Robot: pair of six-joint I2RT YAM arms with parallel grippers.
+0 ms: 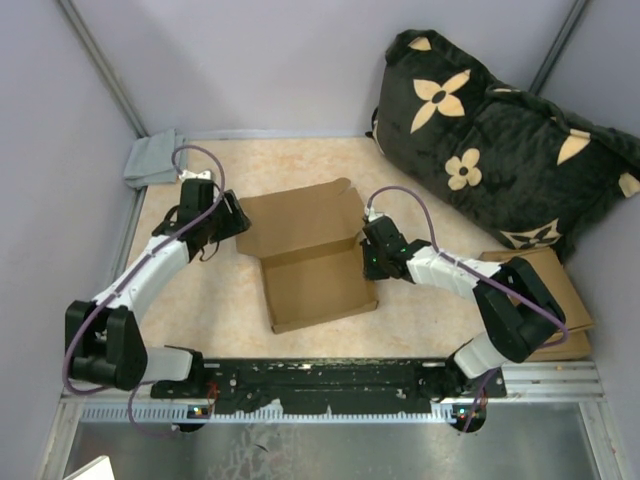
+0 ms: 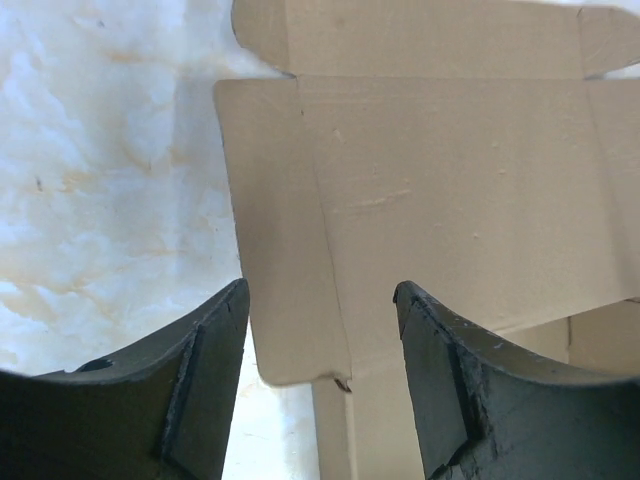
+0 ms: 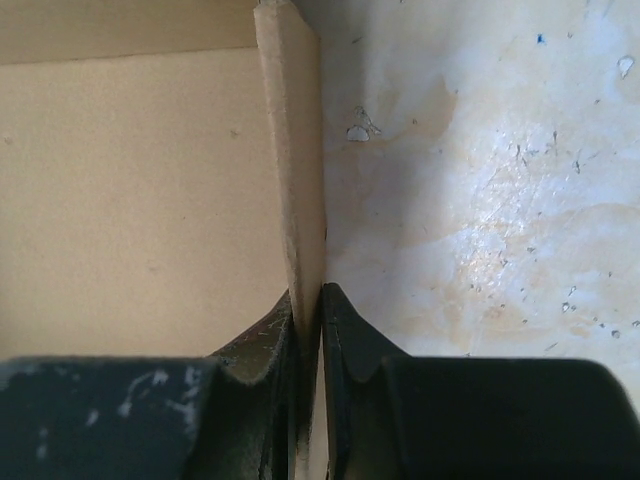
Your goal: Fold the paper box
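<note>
Marbled table (image 1: 225,335) carrying the paper box (image 1: 310,270), which lies partly unfolded at centre between the two arms, with nothing inside it. The right gripper (image 3: 320,300) is clenched on the box's upright right side wall; the left gripper (image 2: 320,295) hangs released above the flat left flap. Step in hand, by judgement: raising the side walls. The next move likely calls for the left gripper to lift its flap upright.

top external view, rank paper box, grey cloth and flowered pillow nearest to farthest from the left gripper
1. paper box, right beside the left gripper, at centre
2. grey cloth, far left corner
3. flowered pillow, far right
</note>
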